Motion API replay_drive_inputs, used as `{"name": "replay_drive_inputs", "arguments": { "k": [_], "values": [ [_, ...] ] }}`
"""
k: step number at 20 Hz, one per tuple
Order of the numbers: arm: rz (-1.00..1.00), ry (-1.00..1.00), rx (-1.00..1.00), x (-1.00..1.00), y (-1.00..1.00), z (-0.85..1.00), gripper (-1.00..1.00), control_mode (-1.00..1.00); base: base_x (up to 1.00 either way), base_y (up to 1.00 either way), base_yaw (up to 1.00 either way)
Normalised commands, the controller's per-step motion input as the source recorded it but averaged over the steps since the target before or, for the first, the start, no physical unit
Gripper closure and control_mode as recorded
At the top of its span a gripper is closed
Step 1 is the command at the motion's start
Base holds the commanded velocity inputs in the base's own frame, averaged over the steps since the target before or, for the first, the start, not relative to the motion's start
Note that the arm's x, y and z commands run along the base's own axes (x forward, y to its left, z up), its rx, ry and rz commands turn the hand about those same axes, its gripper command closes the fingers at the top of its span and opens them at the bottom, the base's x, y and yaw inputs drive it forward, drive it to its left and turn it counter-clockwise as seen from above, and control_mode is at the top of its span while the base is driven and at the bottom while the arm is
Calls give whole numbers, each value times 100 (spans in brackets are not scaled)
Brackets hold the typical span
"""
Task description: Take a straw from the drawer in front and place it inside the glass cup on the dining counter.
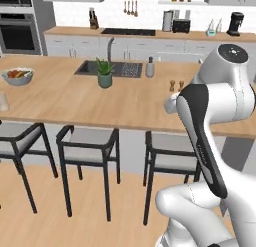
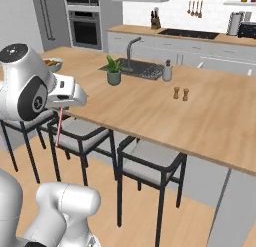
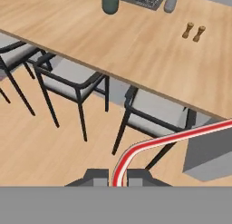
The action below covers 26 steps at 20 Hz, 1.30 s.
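- The gripper [image 3: 118, 178] has its two dark tips pinched tight on the straw [image 3: 154, 143], which rises from between them, bends and runs off to the right in the hand view.
- In the right base view the straw [image 2: 59, 127] hangs as a thin red-pink line straight down from under the hand, held in the air just off the near edge of the dining counter [image 2: 200, 121] and above a chair seat.
- The glass cup [image 1: 3, 101] stands at the far left end of the dining counter [image 1: 75, 101], close to its near edge, half cut off by the picture's edge in the left base view.
- Behind the cup, farther back on the same counter, sits the fruit bowl [image 1: 18, 76] with coloured fruit in it.
- A small potted plant [image 1: 104, 74] stands near the middle of the counter, just in front of the sink [image 1: 109, 68]; a soap dispenser [image 1: 150, 67] is to the right of the sink.
- Two little wooden shakers [image 2: 180, 93] stand side by side farther right on the counter top.
- Dark-framed chairs with grey seats [image 3: 72, 80] are tucked along the near side of the counter.
- The wall counter with its dark hob [image 1: 128, 32] runs along the back of the room.
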Motion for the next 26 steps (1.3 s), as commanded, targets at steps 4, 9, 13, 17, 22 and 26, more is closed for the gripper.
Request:
{"name": "replay_drive_inputs", "arguments": {
  "k": [4,9,13,17,22,26],
  "values": [
    [0,0,0,0,0,0,100,100,0,100,-27],
    [0,0,0,0,0,0,100,100,0,100,-27],
    [0,0,0,0,0,0,100,100,0,100,-27],
    [0,0,0,0,0,0,100,100,0,100,-27],
    [0,0,0,0,0,0,100,100,0,100,-27],
    [0,0,0,0,0,0,100,100,0,100,-27]
  ]
}}
